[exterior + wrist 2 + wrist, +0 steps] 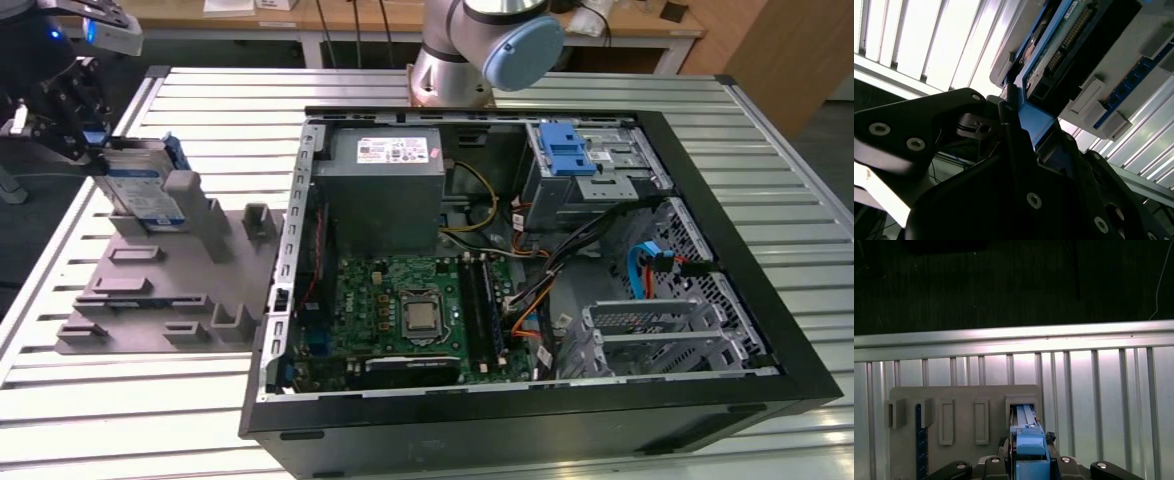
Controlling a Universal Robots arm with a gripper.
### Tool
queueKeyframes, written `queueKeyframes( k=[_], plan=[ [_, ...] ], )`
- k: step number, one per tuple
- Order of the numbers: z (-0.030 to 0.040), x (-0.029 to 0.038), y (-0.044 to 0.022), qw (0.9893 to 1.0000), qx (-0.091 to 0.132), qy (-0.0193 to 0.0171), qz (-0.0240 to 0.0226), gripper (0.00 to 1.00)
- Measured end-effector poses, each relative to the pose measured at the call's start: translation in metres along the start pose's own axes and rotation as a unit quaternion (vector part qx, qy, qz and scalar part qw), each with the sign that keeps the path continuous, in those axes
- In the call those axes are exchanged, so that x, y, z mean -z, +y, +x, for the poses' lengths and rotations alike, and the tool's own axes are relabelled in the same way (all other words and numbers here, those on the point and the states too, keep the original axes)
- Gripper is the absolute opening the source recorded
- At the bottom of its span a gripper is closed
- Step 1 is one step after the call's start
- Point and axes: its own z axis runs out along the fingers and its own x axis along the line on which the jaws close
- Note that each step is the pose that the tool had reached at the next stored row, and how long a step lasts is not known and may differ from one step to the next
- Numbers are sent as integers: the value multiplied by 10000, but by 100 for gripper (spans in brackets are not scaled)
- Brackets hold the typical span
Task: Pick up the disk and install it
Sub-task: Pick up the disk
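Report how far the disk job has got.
Done: the pincer is shut on the disk, gripping its blue frame. In hand: the disk stands upright at the grey holder, outside the computer case. Left: the install itself, since the disk is not yet inside the case.

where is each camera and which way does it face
Exterior view: above, looking down on the slatted metal table, open black computer case and grey plastic fixture; the arm's grey base and black gripper show.
First wrist view: on the wrist, looking past the gripper onto the fixture.
Second wrist view: on the wrist, close behind the gripper's fingers.
All share the blue-framed silver rectangular disk, clamped by the gripper, standing in the fixture.
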Motion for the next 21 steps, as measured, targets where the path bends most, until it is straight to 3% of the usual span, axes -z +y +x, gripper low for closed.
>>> queueKeyframes(
  k=[7, 21],
  plan=[
    [0, 27, 0, 10000, 0, 0, 0, 36],
    [-2, 207, 3, 10000, 0, 0, 0, 36]
  ],
)
